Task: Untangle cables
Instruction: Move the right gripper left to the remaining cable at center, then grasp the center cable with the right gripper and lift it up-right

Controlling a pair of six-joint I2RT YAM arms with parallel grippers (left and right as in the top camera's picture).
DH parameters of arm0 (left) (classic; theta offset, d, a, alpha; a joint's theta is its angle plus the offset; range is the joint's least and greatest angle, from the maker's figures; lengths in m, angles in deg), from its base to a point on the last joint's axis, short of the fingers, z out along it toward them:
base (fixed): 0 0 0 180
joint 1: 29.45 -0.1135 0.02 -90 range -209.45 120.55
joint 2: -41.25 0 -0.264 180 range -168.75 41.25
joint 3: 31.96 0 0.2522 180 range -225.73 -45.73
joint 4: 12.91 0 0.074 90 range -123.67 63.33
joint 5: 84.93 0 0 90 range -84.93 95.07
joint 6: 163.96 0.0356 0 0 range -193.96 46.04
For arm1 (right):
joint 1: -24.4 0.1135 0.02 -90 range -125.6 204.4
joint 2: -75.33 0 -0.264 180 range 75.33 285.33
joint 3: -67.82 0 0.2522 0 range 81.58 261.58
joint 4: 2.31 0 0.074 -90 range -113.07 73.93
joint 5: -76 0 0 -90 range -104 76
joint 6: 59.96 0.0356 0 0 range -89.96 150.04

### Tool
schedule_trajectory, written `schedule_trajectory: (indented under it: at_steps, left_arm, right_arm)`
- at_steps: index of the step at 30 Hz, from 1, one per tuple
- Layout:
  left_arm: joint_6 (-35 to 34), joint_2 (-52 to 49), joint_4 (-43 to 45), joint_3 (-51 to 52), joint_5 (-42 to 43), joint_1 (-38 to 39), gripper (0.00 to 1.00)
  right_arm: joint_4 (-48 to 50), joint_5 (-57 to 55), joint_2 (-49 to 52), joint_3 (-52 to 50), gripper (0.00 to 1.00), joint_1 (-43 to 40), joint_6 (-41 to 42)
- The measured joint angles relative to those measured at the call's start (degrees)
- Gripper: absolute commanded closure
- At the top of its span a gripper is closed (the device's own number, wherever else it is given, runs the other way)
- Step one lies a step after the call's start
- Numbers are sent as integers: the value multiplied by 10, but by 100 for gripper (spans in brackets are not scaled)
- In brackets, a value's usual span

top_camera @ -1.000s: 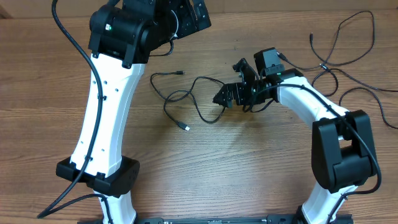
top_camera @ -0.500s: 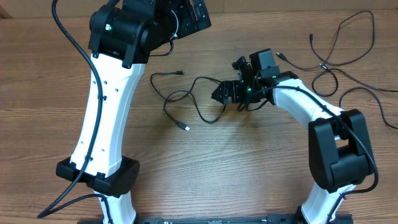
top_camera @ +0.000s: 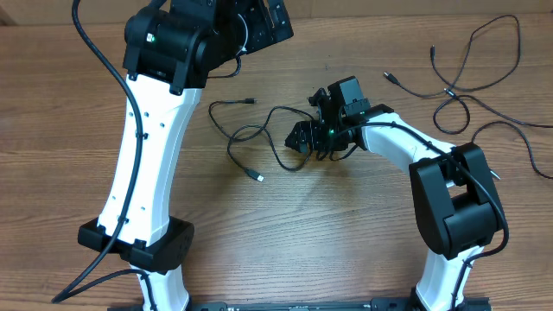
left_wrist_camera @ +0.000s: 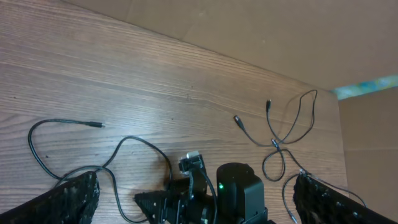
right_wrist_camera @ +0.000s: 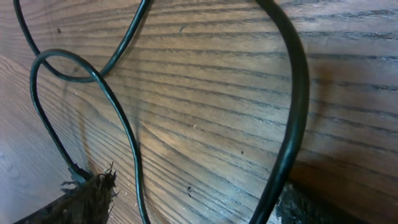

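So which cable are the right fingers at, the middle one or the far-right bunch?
The middle cable, lying in loops: one strand runs between the right fingers. The far-right bunch lies apart, untouched.

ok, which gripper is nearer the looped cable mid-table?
Right. The right gripper is down at the looped cable, jaws open with a strand between them. The left gripper is raised at the back, open, well clear of it.
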Motion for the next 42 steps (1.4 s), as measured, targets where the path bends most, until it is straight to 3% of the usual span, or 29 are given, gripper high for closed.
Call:
schedule_trajectory:
  at_steps: [6,11,14,27,42]
  left_arm:
    - [0,0,0,0,0,0,0]
    - [0,0,0,0,0,0,1]
    - [0,0,0,0,0,0,0]
    - [0,0,0,0,0,0,0]
    - [0,0,0,0,0,0,0]
  right_arm:
    - [1,-2,6,0,50,0,4]
    - [-2,-21,12,0,85,0,7]
    - [-5,-38,12,-1,96,-2,7]
    - [-148,-58,-6,54,96,-68,6]
    - [-189,-108,-248,132,96,-89,6]
